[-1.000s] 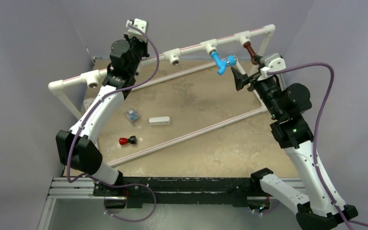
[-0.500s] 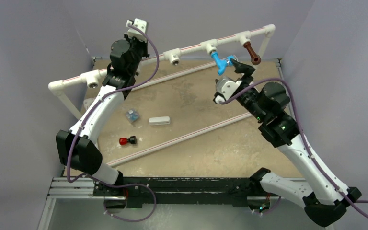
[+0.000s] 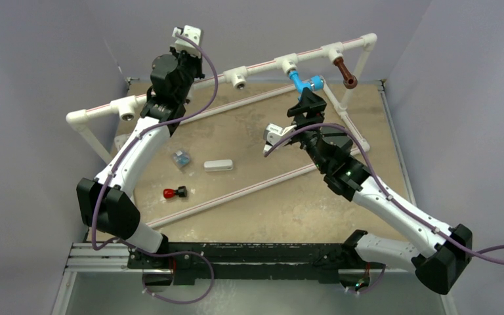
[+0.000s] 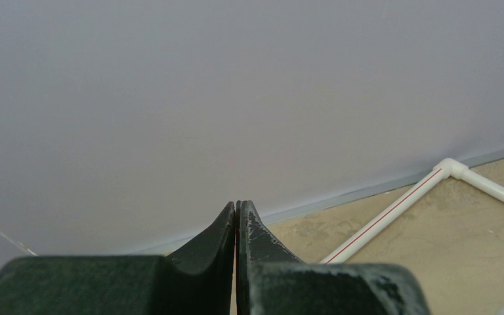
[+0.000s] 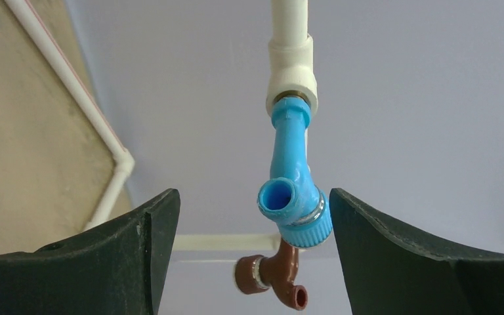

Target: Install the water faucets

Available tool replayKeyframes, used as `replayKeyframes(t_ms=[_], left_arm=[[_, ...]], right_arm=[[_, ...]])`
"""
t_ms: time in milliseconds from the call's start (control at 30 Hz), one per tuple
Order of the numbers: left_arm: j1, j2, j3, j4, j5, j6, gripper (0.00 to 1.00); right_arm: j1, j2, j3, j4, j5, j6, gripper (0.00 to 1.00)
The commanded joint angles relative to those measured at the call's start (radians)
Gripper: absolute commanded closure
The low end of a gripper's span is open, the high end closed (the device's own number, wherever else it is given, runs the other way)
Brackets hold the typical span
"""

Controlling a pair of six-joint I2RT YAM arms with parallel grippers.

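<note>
Claws: right claw (image 5: 252, 195) spread near blue faucet (image 5: 291, 164) | left claw (image 4: 236, 209) closed

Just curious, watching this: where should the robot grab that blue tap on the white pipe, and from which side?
On the blue tap, probably the thick lower body, coming head-on at the spout as the open right end effector does: the spout faces it, leaving both flanks free for a finger each.

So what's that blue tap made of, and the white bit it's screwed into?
The blue faucet looks like smooth, glossy plastic, evenly coloured; the shiny ring near its cap may be metal. The white fitting looks like duller plastic, probably PVC.
</note>
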Motion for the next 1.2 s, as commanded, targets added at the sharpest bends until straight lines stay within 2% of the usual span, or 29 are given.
replayKeyframes(t_ms=[0,167,400,600,767,1000,1167], left_arm=[[-0.009,0.044,-0.043,-0.115,0.014,0.026,1.0],[-0.01,0.047,-0.043,-0.116,0.016,0.025,1.0],[-0.01,0.043,-0.044,-0.116,0.017,0.025,1.0],[-0.009,0.039,-0.046,-0.115,0.018,0.023,1.0],[-0.01,0.036,-0.046,-0.115,0.022,0.02,1.0],[-0.01,0.033,-0.046,-0.118,0.025,0.019,1.0],[-0.01,0.031,-0.046,-0.117,0.026,0.019,1.0]], right_arm=[[0.004,0.022,-0.035,0.268,0.121,-0.174,0.16],[0.004,0.076,-0.03,0.345,0.141,-0.199,0.23],[0.0,0.151,0.01,0.395,0.177,-0.195,0.45],[-0.014,0.182,0.029,0.41,0.203,-0.142,0.71],[-0.024,0.18,0.026,0.411,0.23,-0.039,1.0],[-0.024,0.156,0.022,0.415,0.233,0.159,1.0],[-0.024,0.143,0.058,0.4,0.201,0.405,1.0]])
